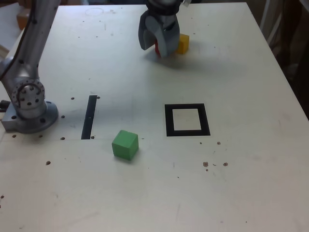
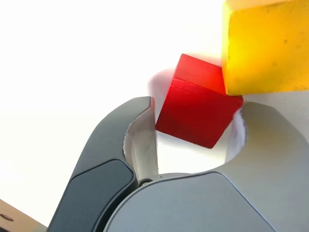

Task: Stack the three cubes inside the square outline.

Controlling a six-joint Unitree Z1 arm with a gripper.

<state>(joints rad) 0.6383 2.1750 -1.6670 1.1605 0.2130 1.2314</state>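
Observation:
At the far side of the table my gripper (image 1: pixel 159 50) has come down over the red cube (image 1: pixel 157 49), of which only a sliver shows in the exterior view. In the wrist view the red cube (image 2: pixel 195 113) sits turned between the jaws of the gripper (image 2: pixel 198 105), and both jaws are still open around it. The yellow cube (image 1: pixel 183 43) stands right beside it, touching the red cube's far corner (image 2: pixel 268 48). Alone near the front lies the green cube (image 1: pixel 125 144). The square outline (image 1: pixel 187 132) is at mid-table with nothing inside it.
The arm's base (image 1: pixel 29 107) is bolted at the exterior view's left. A thin black strip (image 1: pixel 89 116) lies between the base and the green cube. The table's right edge (image 1: pixel 289 96) borders a dark area.

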